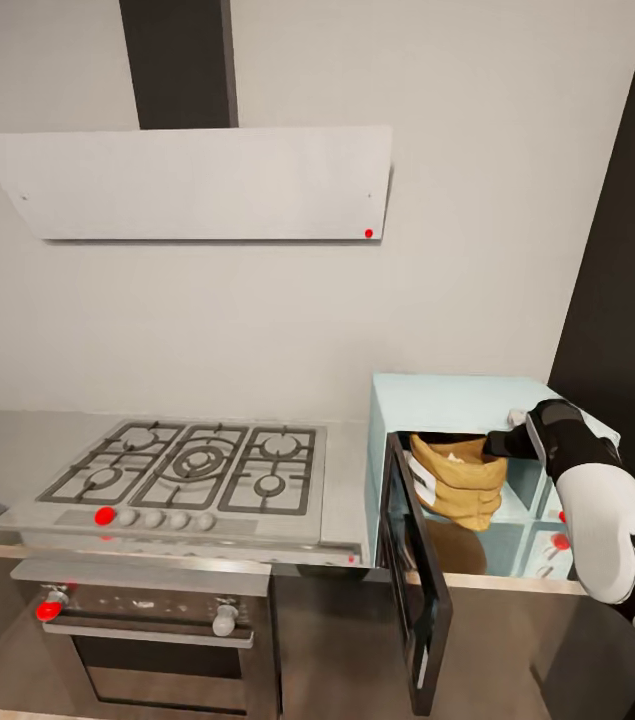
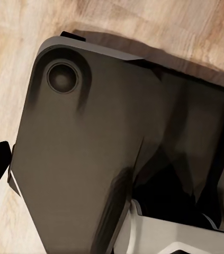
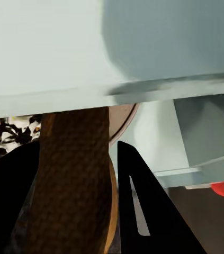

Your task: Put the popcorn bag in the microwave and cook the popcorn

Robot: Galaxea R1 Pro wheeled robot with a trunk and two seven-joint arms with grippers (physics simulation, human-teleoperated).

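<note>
The mint-blue microwave (image 1: 457, 400) stands on the grey countertop (image 1: 347, 480) with its dark glass door (image 1: 419, 580) swung wide open toward me. The tan-brown popcorn bag (image 1: 460, 482) hangs inside the cavity, tilted, just above its floor. My right gripper (image 1: 500, 444) reaches in from the right and is shut on the bag's rim. In the right wrist view the bag (image 3: 74, 180) sits between the black fingers (image 3: 130, 185) under the microwave's top edge (image 3: 112, 47), with speckled popcorn (image 3: 0, 131) at its mouth. The left wrist view looks down on my dark base (image 2: 90, 153).
A gas hob (image 1: 187, 465) with red-marked knobs lies left of the microwave, over a built-in oven (image 1: 157, 630). A range hood (image 1: 197, 180) hangs above. A tall dark cabinet (image 1: 627, 250) borders the microwave on the right. Wooden floor (image 2: 16, 53) shows below.
</note>
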